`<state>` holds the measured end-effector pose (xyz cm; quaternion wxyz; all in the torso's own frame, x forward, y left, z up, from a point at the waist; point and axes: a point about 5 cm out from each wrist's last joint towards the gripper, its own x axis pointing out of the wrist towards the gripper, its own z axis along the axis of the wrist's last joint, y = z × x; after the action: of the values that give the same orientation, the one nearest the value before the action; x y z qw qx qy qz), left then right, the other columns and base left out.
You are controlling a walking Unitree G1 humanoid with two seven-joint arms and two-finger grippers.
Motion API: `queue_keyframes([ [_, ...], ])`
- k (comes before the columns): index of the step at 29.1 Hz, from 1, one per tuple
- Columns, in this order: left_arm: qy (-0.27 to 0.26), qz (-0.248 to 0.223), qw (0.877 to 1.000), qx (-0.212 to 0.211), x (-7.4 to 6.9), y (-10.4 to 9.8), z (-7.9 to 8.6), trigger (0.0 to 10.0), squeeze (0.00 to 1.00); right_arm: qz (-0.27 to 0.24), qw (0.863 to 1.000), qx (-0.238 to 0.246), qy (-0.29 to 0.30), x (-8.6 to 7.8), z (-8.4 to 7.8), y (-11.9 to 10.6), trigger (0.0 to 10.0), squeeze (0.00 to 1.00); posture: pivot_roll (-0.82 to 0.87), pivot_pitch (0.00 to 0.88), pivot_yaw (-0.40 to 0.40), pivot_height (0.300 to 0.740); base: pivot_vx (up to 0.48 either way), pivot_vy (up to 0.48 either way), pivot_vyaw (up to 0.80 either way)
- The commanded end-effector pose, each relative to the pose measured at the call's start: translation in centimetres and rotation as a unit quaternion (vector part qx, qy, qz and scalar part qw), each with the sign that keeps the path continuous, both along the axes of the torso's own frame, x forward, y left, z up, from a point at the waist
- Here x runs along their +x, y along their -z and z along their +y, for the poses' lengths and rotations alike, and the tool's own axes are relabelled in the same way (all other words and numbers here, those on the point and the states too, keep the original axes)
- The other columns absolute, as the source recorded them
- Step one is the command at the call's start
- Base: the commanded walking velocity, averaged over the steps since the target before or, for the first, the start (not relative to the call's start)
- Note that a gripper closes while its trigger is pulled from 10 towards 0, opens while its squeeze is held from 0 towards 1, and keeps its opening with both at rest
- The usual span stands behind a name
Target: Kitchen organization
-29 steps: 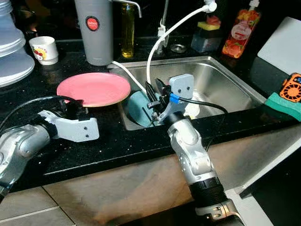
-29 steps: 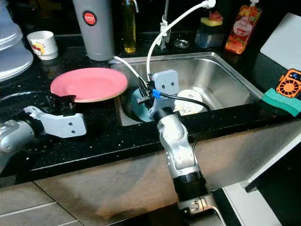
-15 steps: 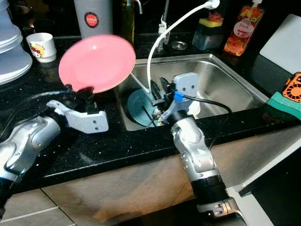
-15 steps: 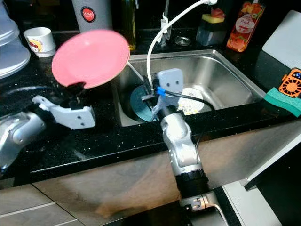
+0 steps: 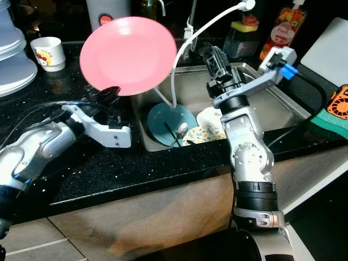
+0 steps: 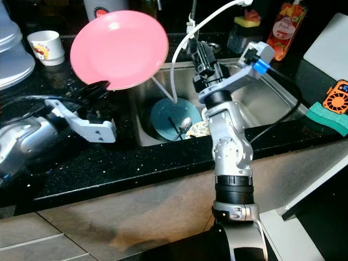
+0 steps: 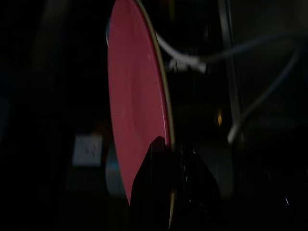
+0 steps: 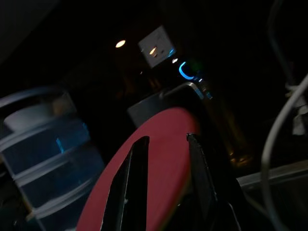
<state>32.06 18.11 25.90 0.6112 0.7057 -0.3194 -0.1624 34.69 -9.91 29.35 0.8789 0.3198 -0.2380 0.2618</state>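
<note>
Fingers (image 7: 161, 163) of the left gripper (image 5: 109, 98) clamp the pink plate (image 5: 128, 54) at its six o'clock rim, upright above the table (image 5: 136, 168); stiff, slippery, breakable; right gripper (image 5: 217, 60) fingers apart.

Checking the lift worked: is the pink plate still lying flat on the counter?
No, the left claw grips the pink plate by its lower rim, holding it tilted up in the air above the black counter.

I can't see the grey canister (image 5: 109, 8) properly: the pink plate (image 5: 128, 54) covers its lower body and the top edge crops it. The patterned dish (image 5: 209, 128) hides partly behind my right arm. The left wrist view is murky.
</note>
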Motion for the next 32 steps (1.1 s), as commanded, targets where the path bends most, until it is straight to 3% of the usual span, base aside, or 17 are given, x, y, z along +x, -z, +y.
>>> queue_keyframes([
  [1, 0.008, -0.007, 1.000, 0.009, 0.1, 0.0, -0.3, 10.0, 0.00, 0.015, 1.000, -0.018, -0.007, 0.3, 0.4, 0.4, 10.0, 0.00, 0.25, 0.011, -0.080, 0.740, 0.000, 0.000, 0.00],
  [7, 0.024, -0.014, 0.999, 0.032, 0.4, 0.2, -0.9, 10.0, 0.00, 0.052, 0.997, -0.023, -0.042, 0.9, 1.0, 0.8, 10.0, 0.00, 0.27, 0.016, -0.110, 0.740, 0.000, 0.000, 0.00],
  [13, 0.035, -0.025, 0.998, 0.051, 1.5, 0.1, -1.6, 10.0, 0.00, 0.104, 0.992, 0.028, -0.060, 2.2, 0.2, 0.5, 10.0, 0.00, 0.26, 0.010, -0.108, 0.740, 0.000, 0.000, 0.00],
  [16, 0.041, -0.028, 0.997, 0.056, 2.4, 0.3, -2.2, 10.0, 0.00, 0.141, 0.982, 0.091, -0.088, 2.9, -0.6, 0.8, 10.0, 0.00, 0.26, 0.000, -0.093, 0.740, 0.000, 0.000, 0.00],
  [20, 0.046, -0.037, 0.996, 0.072, 2.9, 0.0, -2.6, 10.0, 0.00, 0.158, 0.979, 0.103, -0.083, 3.4, -1.4, 0.8, 10.0, 0.00, 0.25, 0.000, -0.096, 0.740, 0.000, 0.000, 0.00],
  [28, 0.074, -0.052, 0.980, 0.175, 3.5, -0.3, -2.0, 10.0, 0.00, 0.196, 0.971, 0.115, -0.073, 4.3, -3.3, 0.7, 10.0, 0.00, 0.23, 0.000, -0.111, 0.740, 0.000, 0.000, 0.00],
  [32, 0.078, -0.053, 0.978, 0.188, 3.5, -0.5, -1.8, 10.0, 0.00, 0.200, 0.970, 0.115, -0.074, 4.3, -3.5, 0.7, 10.0, 0.00, 0.23, 0.003, -0.116, 0.740, 0.000, 0.000, 0.00],
])
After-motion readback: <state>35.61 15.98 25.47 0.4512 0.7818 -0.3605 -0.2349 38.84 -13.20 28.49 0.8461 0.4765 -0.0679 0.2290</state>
